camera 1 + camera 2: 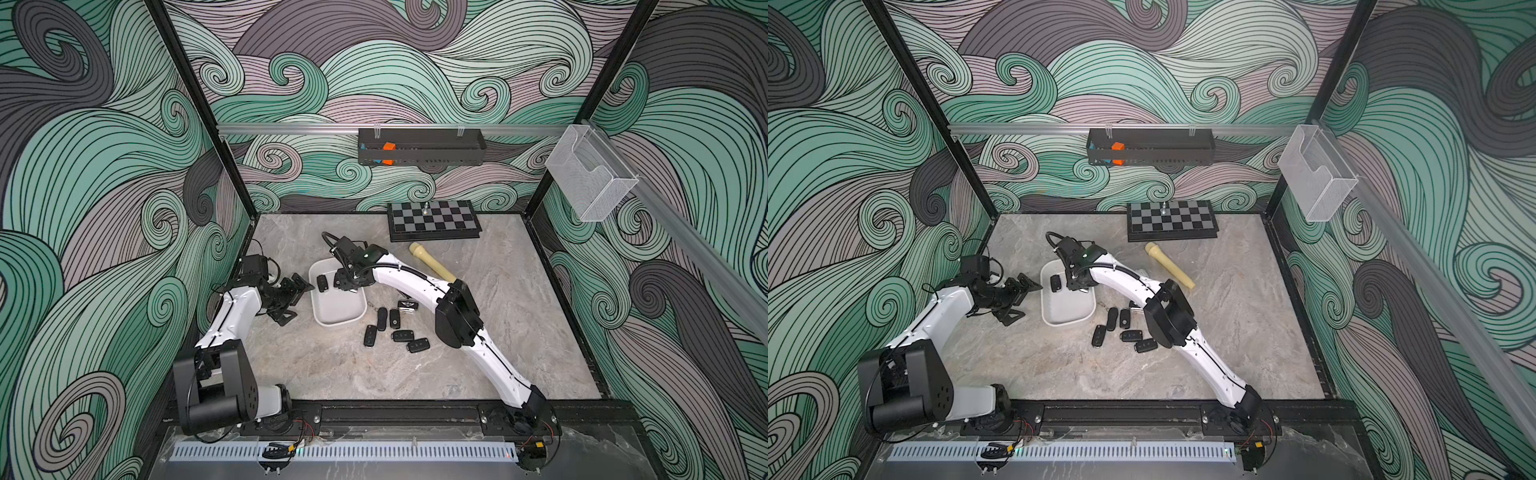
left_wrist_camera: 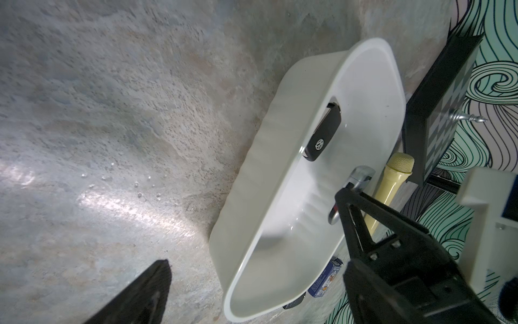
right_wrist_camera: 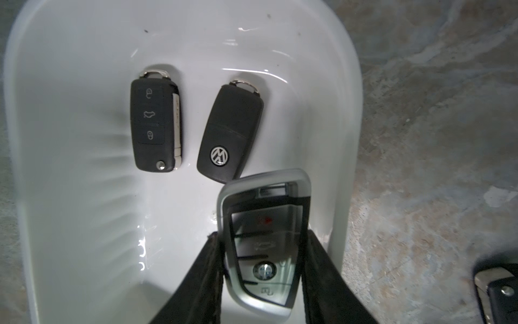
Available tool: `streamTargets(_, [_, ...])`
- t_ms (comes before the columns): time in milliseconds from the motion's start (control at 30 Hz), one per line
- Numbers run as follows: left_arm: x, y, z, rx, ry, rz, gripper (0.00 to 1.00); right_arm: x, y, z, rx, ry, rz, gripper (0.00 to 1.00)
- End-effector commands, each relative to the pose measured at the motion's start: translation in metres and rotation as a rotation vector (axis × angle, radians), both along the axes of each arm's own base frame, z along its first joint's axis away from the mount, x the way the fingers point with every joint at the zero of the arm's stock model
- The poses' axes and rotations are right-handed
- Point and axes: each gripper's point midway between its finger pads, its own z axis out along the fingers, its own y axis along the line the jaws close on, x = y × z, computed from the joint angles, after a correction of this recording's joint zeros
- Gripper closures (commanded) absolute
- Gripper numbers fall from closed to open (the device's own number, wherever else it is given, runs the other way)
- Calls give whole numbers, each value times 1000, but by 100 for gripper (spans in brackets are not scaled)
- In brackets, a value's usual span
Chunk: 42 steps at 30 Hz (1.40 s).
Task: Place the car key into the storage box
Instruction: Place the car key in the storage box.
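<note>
Storage box [image 3: 70,168], open-topped. Left gripper [image 1: 296,302], fingers spread, sits beside the box, likely keeping access clear. Right gripper [image 3: 262,235], over the box, pinches the silver-framed car key [image 3: 265,213] edgewise, apparently for release near two black fobs [image 3: 156,123].

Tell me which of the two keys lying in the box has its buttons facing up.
The black key with three button icons showing and a silver side strip; its neighbour shows only a round logo.
</note>
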Motion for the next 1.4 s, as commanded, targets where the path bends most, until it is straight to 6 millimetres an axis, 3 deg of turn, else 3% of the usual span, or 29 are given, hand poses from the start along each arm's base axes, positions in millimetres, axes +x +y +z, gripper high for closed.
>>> streamTargets(0, [8, 2, 4, -9, -14, 5, 3, 6, -16, 0, -81, -47, -25, 66])
streamTargets(767, [5, 3, 3, -5, 4, 0, 3, 14, -8, -34, -125, -43, 29, 64])
streamTargets(967, [6, 2, 1, -8, 8, -3, 3, 13, -5, -33, -114, -38, 37, 47])
streamTargets(1133, [13, 2, -1, -18, -7, -7, 3, 18, 2, -5, -68, -77, 44, 41])
streamTargets(1367, [27, -3, -9, -74, -22, -5, 3, 20, 1, 61, 10, -150, 65, 31])
